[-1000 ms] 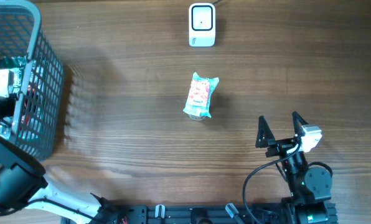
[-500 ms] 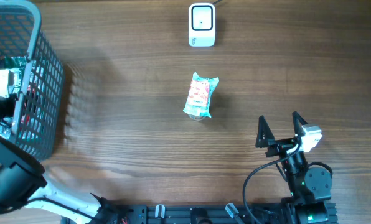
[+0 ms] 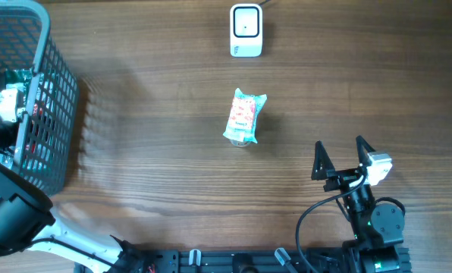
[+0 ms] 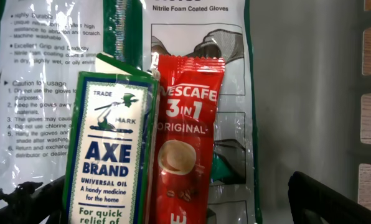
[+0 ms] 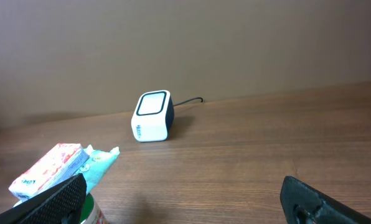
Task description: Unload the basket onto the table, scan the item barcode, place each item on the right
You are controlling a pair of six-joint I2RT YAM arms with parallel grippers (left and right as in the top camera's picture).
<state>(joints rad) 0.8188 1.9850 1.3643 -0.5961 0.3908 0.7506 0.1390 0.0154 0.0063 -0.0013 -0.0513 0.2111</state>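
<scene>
Left jaws: spread wide, nothing gripped, poised over Nescafe sachet [image 4: 188, 137] in basket [image 3: 55, 98].
Right jaws: spread wide, nothing gripped.
Snack packet [image 3: 243, 117]: laid near scanner [image 3: 246, 30].

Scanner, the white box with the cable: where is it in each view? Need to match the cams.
Overhead: scanner at top centre, with the snack packet below it in the picture.
Left wrist: not in it.
Right wrist: scanner left of centre, on the table in front of the wall.
Shared landmark: the snack packet, lower left in right wrist, mid-table in overhead.
</scene>
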